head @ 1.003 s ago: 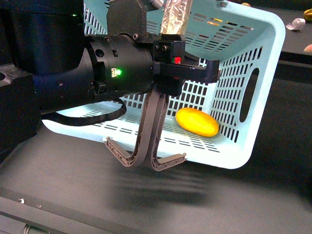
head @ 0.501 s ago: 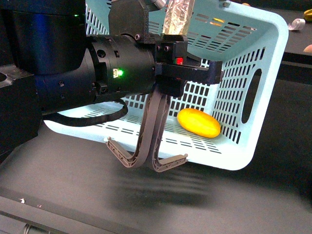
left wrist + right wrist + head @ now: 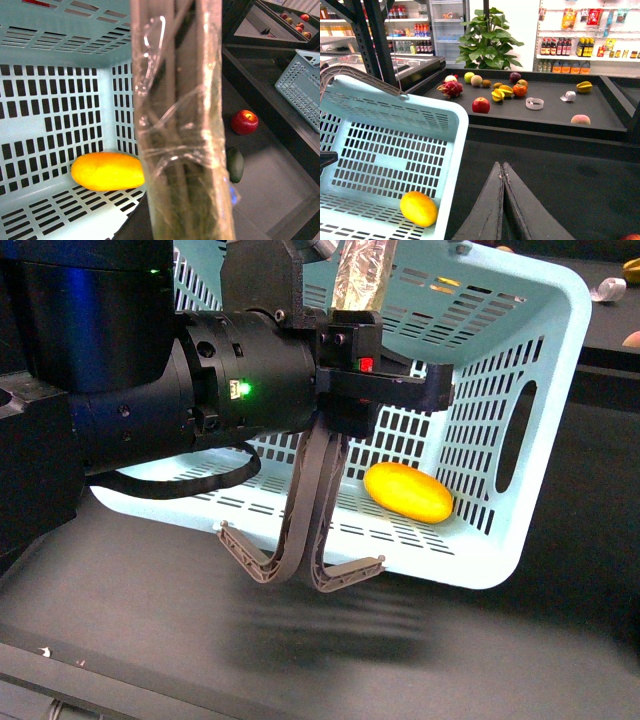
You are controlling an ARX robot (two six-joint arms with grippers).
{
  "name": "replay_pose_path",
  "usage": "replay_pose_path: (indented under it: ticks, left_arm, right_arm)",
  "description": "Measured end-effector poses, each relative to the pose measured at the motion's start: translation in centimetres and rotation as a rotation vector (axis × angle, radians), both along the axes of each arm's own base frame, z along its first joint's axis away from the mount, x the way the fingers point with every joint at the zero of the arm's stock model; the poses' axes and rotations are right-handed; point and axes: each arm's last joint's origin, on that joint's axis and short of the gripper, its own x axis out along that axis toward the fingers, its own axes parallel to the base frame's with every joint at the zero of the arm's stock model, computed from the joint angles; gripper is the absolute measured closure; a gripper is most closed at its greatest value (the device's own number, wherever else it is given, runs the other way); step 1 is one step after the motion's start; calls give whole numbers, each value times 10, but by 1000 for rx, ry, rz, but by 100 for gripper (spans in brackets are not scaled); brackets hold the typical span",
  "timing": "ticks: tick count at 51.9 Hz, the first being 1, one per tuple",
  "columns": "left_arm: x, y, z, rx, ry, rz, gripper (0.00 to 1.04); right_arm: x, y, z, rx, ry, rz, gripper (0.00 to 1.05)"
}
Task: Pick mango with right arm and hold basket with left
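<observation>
The pale turquoise basket (image 3: 520,490) hangs tilted above the dark table. Its grey-brown handles (image 3: 310,510) run through my left gripper (image 3: 345,390), which is shut on them. The taped handle (image 3: 180,125) fills the middle of the left wrist view. The yellow-orange mango (image 3: 407,491) lies on the basket's slotted floor near a corner, and shows too in both wrist views (image 3: 107,171) (image 3: 419,208). My right gripper (image 3: 501,165) is shut and empty over the dark table, just outside the basket's rim (image 3: 455,150), apart from the mango.
A raised black shelf (image 3: 545,117) behind holds a red apple (image 3: 481,105), a dragon fruit (image 3: 450,89) and several other fruits. A red apple (image 3: 244,122) and a dark fruit (image 3: 234,164) lie beside the basket. Another basket (image 3: 305,85) stands further off.
The basket and the mango in it have drifted very slightly to the right. My left gripper keeps its hold on the handles.
</observation>
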Motion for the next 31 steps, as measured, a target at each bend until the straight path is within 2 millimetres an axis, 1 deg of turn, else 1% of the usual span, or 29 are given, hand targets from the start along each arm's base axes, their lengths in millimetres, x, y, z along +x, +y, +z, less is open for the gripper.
replay_pose_path:
  ticks: [6, 11, 15, 31]
  left_arm:
    - [0, 0, 0, 0, 0, 0, 96]
    - [0, 0, 0, 0, 0, 0, 96]
    - [0, 0, 0, 1, -1, 1, 96]
    - [0, 0, 0, 1, -1, -1, 96]
  right_arm:
    - [-2, 0, 0, 0, 0, 0, 103]
    - [-8, 0, -5, -1, 34, 2, 103]
    - [-12, 0, -3, 0, 9, 3, 103]
    - [-12, 0, -3, -1, 6, 2, 103]
